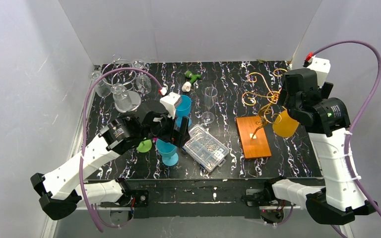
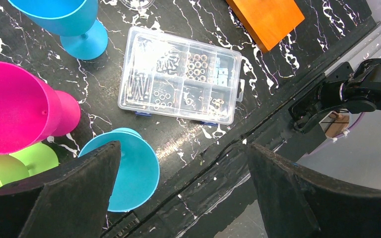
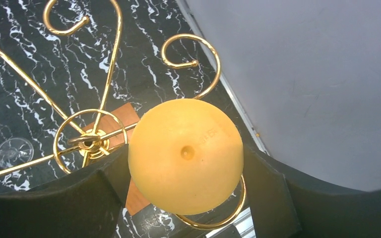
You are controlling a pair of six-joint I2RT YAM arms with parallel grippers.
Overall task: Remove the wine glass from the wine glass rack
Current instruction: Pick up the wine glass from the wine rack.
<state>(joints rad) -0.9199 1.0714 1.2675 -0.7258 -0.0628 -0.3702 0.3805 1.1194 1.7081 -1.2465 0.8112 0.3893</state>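
Wine glass (image 1: 285, 125) of yellow-orange colour hangs upside down on the right side of the wine glass rack (image 1: 260, 91), above the tabletop (image 1: 228, 79).

Nearest to the bases, the left claw (image 2: 183, 148) stands wide and holds nothing. It hovers over a blue goblet (image 2: 129, 168) and a pink goblet (image 2: 15, 109), well apart from the rack, probably to keep out of the way. Just beyond it lies a clear compartment box (image 2: 178, 82).

Farther right, the right claw (image 3: 183, 161) is around the glass, one finger on each side. The round foot hides the pads, so I cannot tell if they press on the bowl. A golden curl shows under the foot. I judge the foot rests on this wire, so the glass must slide sideways out of it.

The top view alone shows the bowl under the claw. The wrist view alone shows the foot.
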